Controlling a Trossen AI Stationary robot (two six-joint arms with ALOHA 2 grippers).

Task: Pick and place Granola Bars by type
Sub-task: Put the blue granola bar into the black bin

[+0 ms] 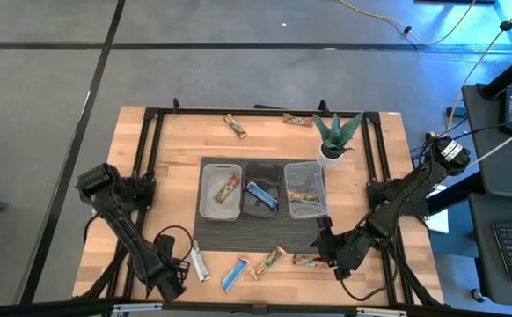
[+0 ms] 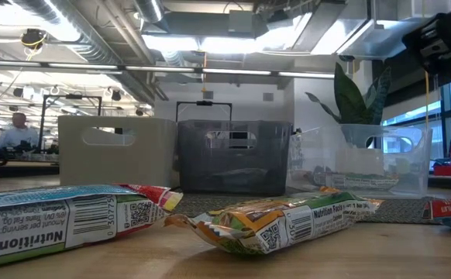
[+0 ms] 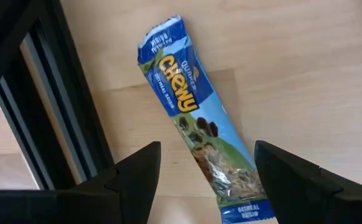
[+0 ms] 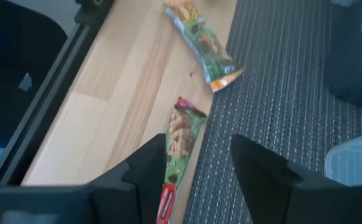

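My left gripper is open near the table's near-left corner. Its fingers stand either side of a blue-and-green Chewy bar lying flat on the wood, without touching it. My right gripper is also open, at the near right. It hovers over a green bar with a red end that lies along the mat's edge. More bars lie on the near edge: a blue one and a tan-green one. Two others lie at the far edge.
Three bins stand in a row on a dark ribbed mat. The left bin holds a tan-green bar, the middle bin a blue one, and the right bin another tan-green one. A potted plant stands behind the right bin. Black frame rails run along the table's sides.
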